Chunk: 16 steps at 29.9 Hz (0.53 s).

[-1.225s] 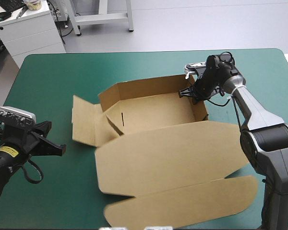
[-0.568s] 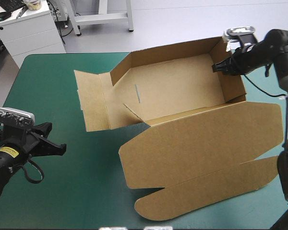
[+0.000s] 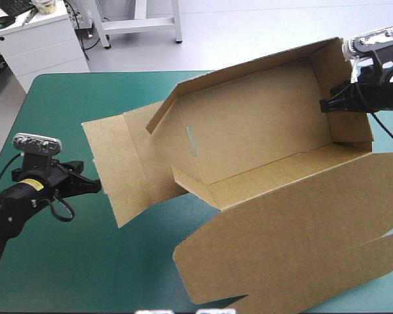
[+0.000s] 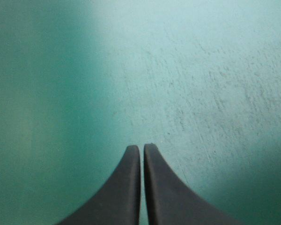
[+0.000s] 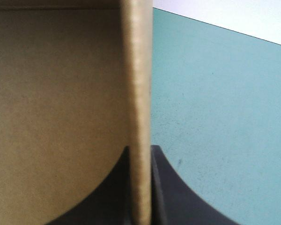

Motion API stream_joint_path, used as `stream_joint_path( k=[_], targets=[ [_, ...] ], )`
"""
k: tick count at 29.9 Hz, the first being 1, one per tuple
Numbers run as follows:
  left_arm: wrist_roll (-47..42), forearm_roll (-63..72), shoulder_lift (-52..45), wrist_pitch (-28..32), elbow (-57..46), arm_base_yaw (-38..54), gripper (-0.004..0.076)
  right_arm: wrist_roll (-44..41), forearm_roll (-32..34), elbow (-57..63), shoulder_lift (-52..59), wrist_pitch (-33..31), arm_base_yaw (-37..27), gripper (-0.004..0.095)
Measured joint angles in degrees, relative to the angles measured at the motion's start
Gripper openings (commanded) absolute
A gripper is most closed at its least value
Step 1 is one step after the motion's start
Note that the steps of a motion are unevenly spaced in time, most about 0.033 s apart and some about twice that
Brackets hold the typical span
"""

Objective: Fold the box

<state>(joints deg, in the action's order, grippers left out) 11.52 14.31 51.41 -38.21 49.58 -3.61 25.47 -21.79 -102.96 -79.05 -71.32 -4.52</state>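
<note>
Right end effector (image 3: pixel 324 104), upper right, pinches the lifted box (image 3: pixel 262 131) by one wall; it might slip. At middle left, the left end effector (image 3: pixel 95 188) is closed, empty.

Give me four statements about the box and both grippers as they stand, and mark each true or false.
1. The right gripper is shut on a side wall of the box. True.
2. The left gripper holds the box's side flap. False: its jaws are shut on nothing, with only the teal-green cover ahead of them.
3. The lid is folded over the tray. False: it lies spread open toward the table's near edge.
4. The box's far wall stands raised. True.
</note>
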Motion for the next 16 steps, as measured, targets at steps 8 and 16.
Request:
stream_joint_path(
  k=[8,16],
  targets=[
    [13.5,16.97,11.17,-0.24,0.0,0.0,0.0017,-1.09,-0.12,0.29,1.21,0.0,0.0,-0.002],
    [38.17,46.94,17.51,-6.4,0.0,0.0,0.0017,-1.6,-0.43,0.33,1.21,0.0,0.0,-0.002]
  ],
)
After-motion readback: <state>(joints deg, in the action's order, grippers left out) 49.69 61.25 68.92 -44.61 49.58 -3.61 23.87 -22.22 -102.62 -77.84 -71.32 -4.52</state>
